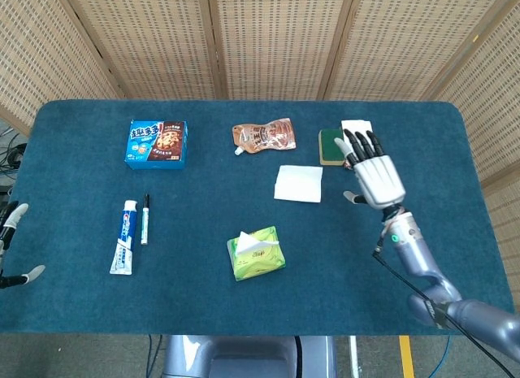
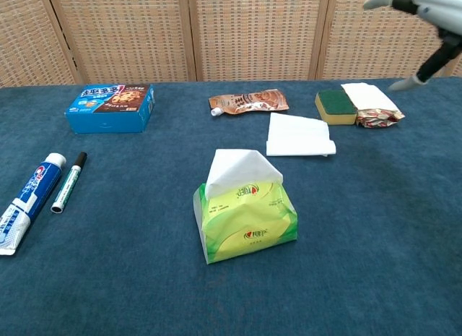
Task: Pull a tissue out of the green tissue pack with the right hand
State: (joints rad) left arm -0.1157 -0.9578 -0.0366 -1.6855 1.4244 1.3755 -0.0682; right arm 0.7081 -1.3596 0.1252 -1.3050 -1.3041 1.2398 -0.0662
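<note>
The green tissue pack [image 1: 257, 254] [image 2: 247, 219] sits near the table's front middle, with a white tissue sticking up from its top. A loose white tissue [image 1: 299, 184] [image 2: 299, 135] lies flat on the blue cloth behind the pack. My right hand [image 1: 373, 171] [image 2: 422, 11] hovers to the right of that tissue, fingers spread, holding nothing. Only the fingertips of my left hand [image 1: 10, 244] show at the far left edge of the head view, apart from each other and with nothing in them.
A blue biscuit box [image 1: 158, 142] lies at the back left. A brown pouch [image 1: 263, 136] is at the back middle. A green sponge [image 1: 329, 146] and a wrapped snack [image 2: 369, 103] are at the back right. Toothpaste [image 1: 125, 236] and a marker [image 1: 145, 218] lie at left.
</note>
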